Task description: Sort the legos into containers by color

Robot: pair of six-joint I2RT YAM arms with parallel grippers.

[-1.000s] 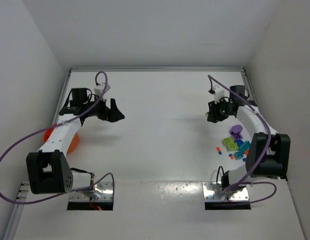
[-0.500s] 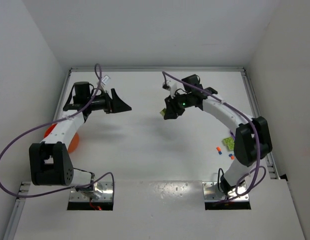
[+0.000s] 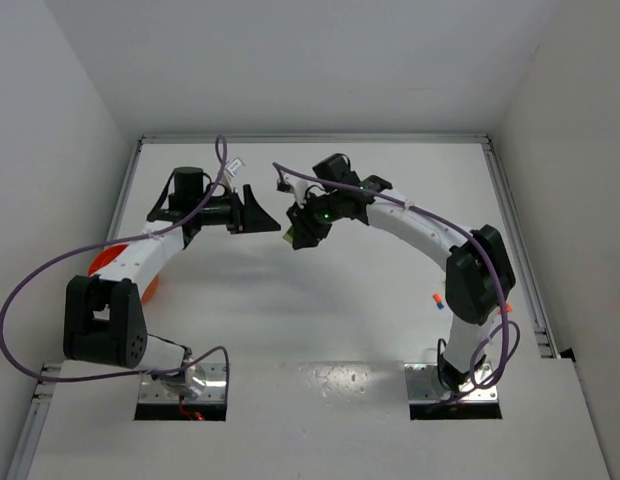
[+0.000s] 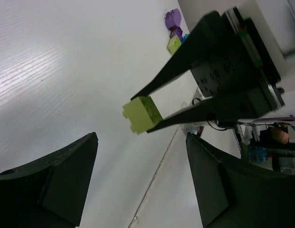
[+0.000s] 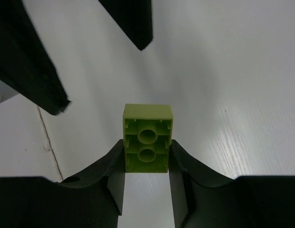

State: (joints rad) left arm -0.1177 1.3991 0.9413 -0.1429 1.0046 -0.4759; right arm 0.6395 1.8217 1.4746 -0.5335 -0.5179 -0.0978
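My right gripper (image 3: 293, 236) is shut on a lime green lego (image 3: 288, 238) and holds it above the table's middle back. In the right wrist view the brick (image 5: 148, 138) sits between my fingertips with its hollow underside facing the camera. My left gripper (image 3: 258, 213) is open and empty, just left of the brick and facing it. In the left wrist view the brick (image 4: 142, 114) hangs a little beyond my open left fingertips (image 4: 93, 140). The orange bowl (image 3: 102, 266) lies at the left edge, mostly hidden under the left arm.
A small orange lego (image 3: 437, 298) lies on the table at the right, beside the right arm. Other legos, purple (image 4: 172, 19) and green (image 4: 174, 45), show far off in the left wrist view. White walls enclose the table on three sides.
The right arm has swung from the right side to the table's middle back, carrying the lime green lego. The left gripper has moved right towards it, still open.
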